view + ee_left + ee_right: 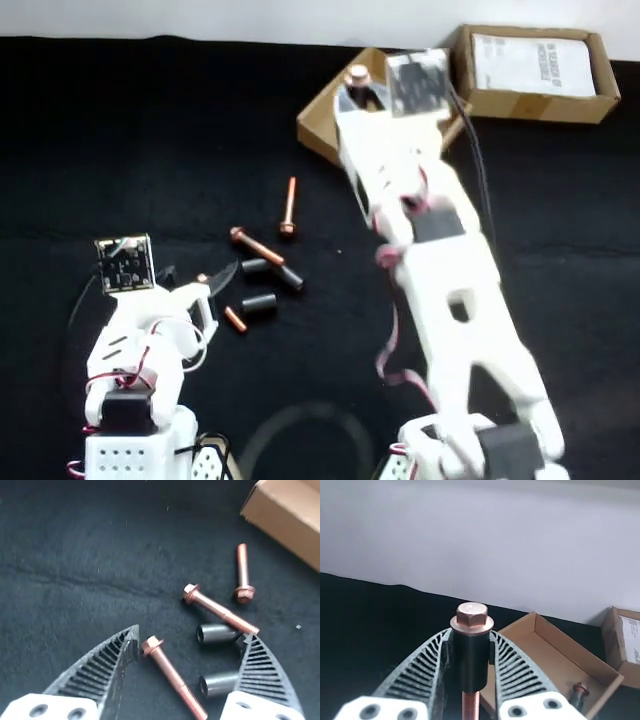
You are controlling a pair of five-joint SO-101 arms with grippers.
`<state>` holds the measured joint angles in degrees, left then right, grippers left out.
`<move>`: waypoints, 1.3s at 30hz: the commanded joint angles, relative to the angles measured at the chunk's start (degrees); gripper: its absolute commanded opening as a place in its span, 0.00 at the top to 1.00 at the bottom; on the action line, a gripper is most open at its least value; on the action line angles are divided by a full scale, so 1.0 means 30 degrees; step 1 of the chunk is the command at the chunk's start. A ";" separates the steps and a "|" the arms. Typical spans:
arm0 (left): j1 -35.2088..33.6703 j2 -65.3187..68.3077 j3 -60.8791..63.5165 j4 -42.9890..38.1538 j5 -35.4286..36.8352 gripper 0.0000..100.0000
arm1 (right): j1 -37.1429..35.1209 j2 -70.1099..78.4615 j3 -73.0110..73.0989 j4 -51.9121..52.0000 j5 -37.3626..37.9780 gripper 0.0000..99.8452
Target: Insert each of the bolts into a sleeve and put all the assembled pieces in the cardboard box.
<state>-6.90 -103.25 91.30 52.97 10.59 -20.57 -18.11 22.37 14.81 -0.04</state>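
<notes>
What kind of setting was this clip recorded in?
Probably a robotics lab bench or demo table: a black cloth-covered table against a plain white wall, two small white arms, and loose bolts and sleeves beside cardboard boxes.

cardboard box [320,125] half hidden under the right arm [440,260], one sleeve [217,684] partly behind a left claw finger [265,670]

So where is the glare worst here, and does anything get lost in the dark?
High view: the paper sheet in the far box glares white, while the loose sleeves almost vanish into the black cloth. Left wrist view: the bolts show bright streaks along their shafts. Right wrist view: the held bolt head gleams; its sleeve looks flat dark.
</notes>
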 commanded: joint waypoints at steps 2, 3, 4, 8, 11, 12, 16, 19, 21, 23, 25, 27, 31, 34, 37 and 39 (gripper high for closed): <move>-0.0982 -0.0220 0.0923 -0.0117 0.0029 0.68 | 0.0454 0.4322 -0.6256 -0.0073 0.0059 0.99; -0.1245 -0.0220 0.1187 -0.0117 0.0029 0.68 | 0.0571 0.5319 -0.7370 -0.0073 0.0059 0.99; -0.1538 -0.0220 0.1392 -0.0117 0.0000 0.68 | 0.0747 0.6432 -0.8513 -0.0073 0.0059 0.99; -0.2300 -0.0220 0.1919 -0.0117 0.0000 0.68 | 0.1714 1.0535 -1.3231 0.0015 0.0059 0.99; -0.2388 -0.0220 0.1949 0.0000 0.0088 0.68 | 0.2447 1.3231 -1.6337 0.0044 0.0059 0.99; -0.2388 -0.0220 0.1949 0.0000 0.0088 0.68 | 0.2681 1.4110 -1.7275 0.0044 0.0059 0.99; -0.2359 -0.0220 0.1949 0.0029 0.0088 0.68 | 0.3355 1.7040 -2.0059 0.0425 0.0029 0.99; -0.2359 -0.0161 0.1949 0.0059 0.0117 0.68 | 0.3560 1.8740 -2.1758 0.2037 0.0029 0.99; -0.2359 -0.0161 0.1949 0.0264 0.0117 0.68 | 0.3648 1.9736 -2.2813 0.3179 0.0029 0.99; -0.2330 -0.0161 0.1949 0.0791 0.0117 0.68 | 0.3648 2.0615 -2.3722 0.4029 0.0029 0.99; -0.2300 -0.0161 0.1949 0.1377 0.0117 0.68 | 0.3678 2.1377 -2.4571 0.4733 0.0029 0.99; -0.2300 -0.0161 0.1949 0.1993 0.0117 0.68 | 0.3678 2.2081 -2.5275 0.5201 0.0029 0.99; -0.2300 -0.0161 0.1949 0.3018 0.0117 0.68 | 0.3971 2.3487 -2.6125 0.5231 0.0029 0.99; -0.2300 -0.0161 0.1949 0.3780 0.0117 0.68 | 0.4234 2.4220 -2.6593 0.5612 0.0029 0.99; -0.2300 -0.0161 0.1949 0.3897 0.0117 0.68 | 0.4293 2.4542 -2.7033 0.7018 0.0029 0.99; -0.2300 -0.0161 0.1949 0.3839 0.0117 0.68 | 0.4293 2.4571 -2.7121 0.8161 0.0029 0.99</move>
<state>-13.67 -103.25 96.13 64.40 10.59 -8.44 57.14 -54.55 36.18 -0.04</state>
